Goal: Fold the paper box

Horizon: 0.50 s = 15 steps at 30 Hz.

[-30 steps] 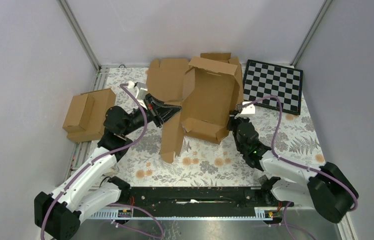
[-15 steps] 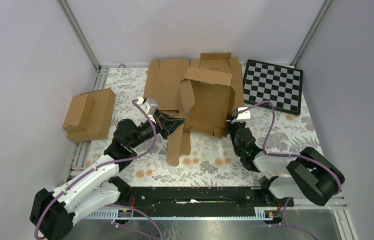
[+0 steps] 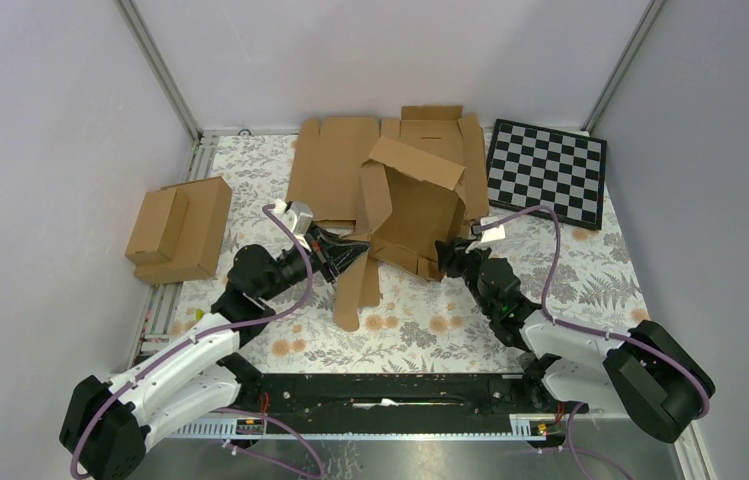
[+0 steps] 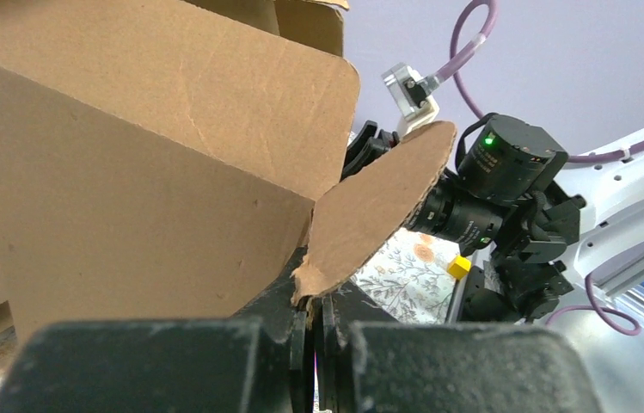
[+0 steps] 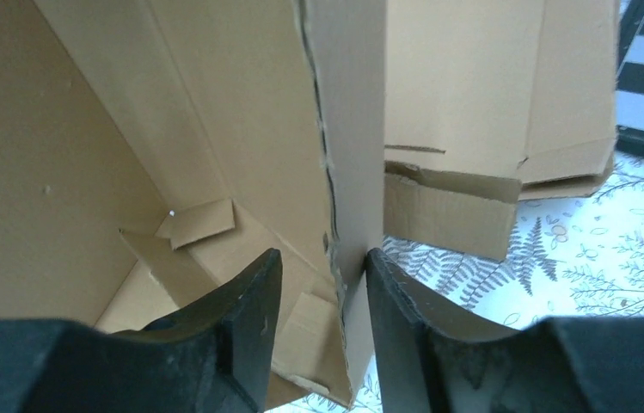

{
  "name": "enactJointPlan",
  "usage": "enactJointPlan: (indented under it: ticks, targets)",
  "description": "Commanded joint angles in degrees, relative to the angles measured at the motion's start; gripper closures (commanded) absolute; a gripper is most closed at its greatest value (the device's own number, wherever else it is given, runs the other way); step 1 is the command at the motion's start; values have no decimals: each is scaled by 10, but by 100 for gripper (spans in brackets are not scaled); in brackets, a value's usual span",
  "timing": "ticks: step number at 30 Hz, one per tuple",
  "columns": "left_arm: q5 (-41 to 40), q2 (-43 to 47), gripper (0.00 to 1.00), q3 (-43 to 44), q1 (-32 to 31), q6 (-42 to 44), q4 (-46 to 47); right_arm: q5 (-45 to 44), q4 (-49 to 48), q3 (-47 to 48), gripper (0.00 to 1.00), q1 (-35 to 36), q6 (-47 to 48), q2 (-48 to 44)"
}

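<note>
The paper box [image 3: 415,215] is half-formed brown cardboard, tipped up on the mat with its hollow facing the camera; one long flap [image 3: 355,285] trails toward the near side. My left gripper [image 3: 355,256] is at its lower left corner, shut on a rounded flap [image 4: 378,206] whose torn edge sits between the jaws [image 4: 315,320]. My right gripper [image 3: 447,258] is at the lower right corner and stands open. The box's side wall [image 5: 348,172] runs between its fingers [image 5: 249,314], resting against the right one with a gap to the left one.
A flat cardboard blank [image 3: 335,165] lies behind the box. Two joined small brown boxes [image 3: 178,228] sit at the left edge. A checkerboard [image 3: 548,170] lies at the back right. The floral mat [image 3: 420,325] shows in front. The right arm [image 4: 507,189] is close in the left wrist view.
My right gripper has opened and released the side wall it was pinching. The box has come down a little, and both grippers are still at its near corners.
</note>
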<state>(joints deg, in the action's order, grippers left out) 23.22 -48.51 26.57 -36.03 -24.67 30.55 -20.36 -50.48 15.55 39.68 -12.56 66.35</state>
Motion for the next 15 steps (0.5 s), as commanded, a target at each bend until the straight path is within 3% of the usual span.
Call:
enactJointPlan:
  ticks: [1, 9, 15]
  targets:
    - [30, -10, 100, 6, -2, -45, 18, 55, 54, 11, 46, -2, -34, -10]
    - [34, -8, 100, 10, -2, -71, 21, 115, 170, 49, 24, -1, -53, 33]
    - [39, -15, 100, 12, -2, -79, 25, 141, 157, 23, 27, 1, -59, 39]
